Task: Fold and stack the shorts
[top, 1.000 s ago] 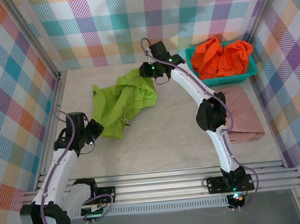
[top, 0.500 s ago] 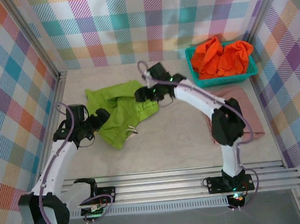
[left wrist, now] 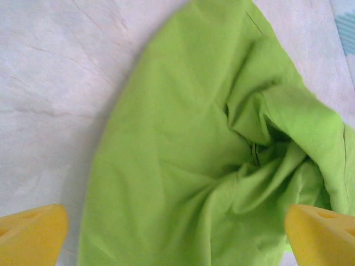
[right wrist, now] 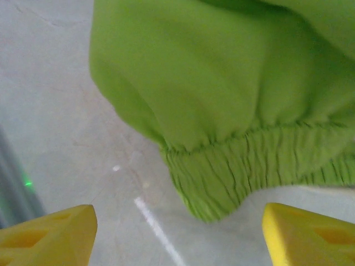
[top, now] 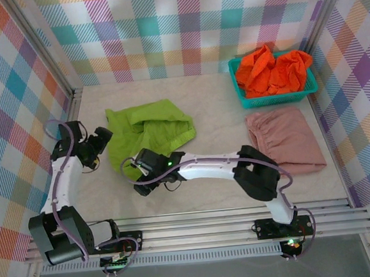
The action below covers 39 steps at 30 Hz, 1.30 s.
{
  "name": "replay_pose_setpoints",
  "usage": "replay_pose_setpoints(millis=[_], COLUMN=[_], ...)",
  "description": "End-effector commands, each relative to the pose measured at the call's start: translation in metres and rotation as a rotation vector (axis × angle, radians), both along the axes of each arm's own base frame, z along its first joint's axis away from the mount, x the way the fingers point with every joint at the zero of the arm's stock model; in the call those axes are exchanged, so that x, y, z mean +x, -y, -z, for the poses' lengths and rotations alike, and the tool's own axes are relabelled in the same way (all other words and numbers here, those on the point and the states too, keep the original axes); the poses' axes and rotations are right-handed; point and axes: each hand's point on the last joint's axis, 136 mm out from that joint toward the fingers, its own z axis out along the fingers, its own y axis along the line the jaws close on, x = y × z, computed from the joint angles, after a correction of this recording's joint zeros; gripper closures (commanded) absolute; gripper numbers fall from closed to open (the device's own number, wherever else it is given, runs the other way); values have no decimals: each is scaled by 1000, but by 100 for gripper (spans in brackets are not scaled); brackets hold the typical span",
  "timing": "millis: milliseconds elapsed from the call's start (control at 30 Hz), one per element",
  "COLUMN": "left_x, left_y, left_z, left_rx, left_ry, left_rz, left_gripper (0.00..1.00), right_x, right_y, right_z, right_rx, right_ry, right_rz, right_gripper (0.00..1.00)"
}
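Both open, empty: left gripper (left wrist: 175,235) at lime green shorts (top: 147,134), right gripper (right wrist: 177,233) facing their waistband

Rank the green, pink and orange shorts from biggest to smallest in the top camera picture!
1. green shorts, spread widest.
2. pink shorts, lying flat.
3. orange shorts, bunched in the basket; nearly the pink pair's size, so that's unsure.

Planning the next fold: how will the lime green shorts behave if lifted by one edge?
The lime green shorts will probably droop limply: they lie rumpled in soft creases. Their gathered elastic edge likely stretches when pinched. A push should bunch them rather than slide them.
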Motion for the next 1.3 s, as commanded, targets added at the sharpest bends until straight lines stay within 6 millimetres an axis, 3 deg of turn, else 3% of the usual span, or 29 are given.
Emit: replay_pose_setpoints(millis=[0, 200, 300, 567, 633, 733, 900, 1033, 1167, 1267], left_x=[4, 3, 4, 8, 10, 14, 20, 23, 29, 36], left_y=[-20, -32, -32, -31, -31, -30, -27, -11, 14, 19], left_z=[-10, -12, -14, -16, -16, -18, -16, -1, 28, 44], left_rx=[-27, -47, -47, -56, -60, -66, -76, -64, -61, -58], left_ry=[30, 51, 67, 84, 87, 93, 85, 36, -29, -51], left_rz=[-39, -75, -75, -64, -61, -45, -22, 22, 77, 87], left_gripper=[0, 0, 0, 0, 0, 0, 5, 8, 10, 11], right_x=[12, 11, 18, 34, 40, 49, 63, 71, 82, 86], right_y=[-3, -5, -3, 22, 37, 68, 140, 192, 216, 225], right_z=[0, 31, 43, 46, 40, 30, 10, -2, -4, 1], right_rx=[-73, -208, -267, -371, -395, -414, -472, -454, -454, -479], right_ry=[123, 150, 168, 268, 295, 286, 277, 149, 108, 87], right_rz=[-22, -33, -11, 27, 40, 62, 105, 199, 278, 314], right_gripper=[22, 18, 23, 69, 86, 100, 100, 100, 100, 100])
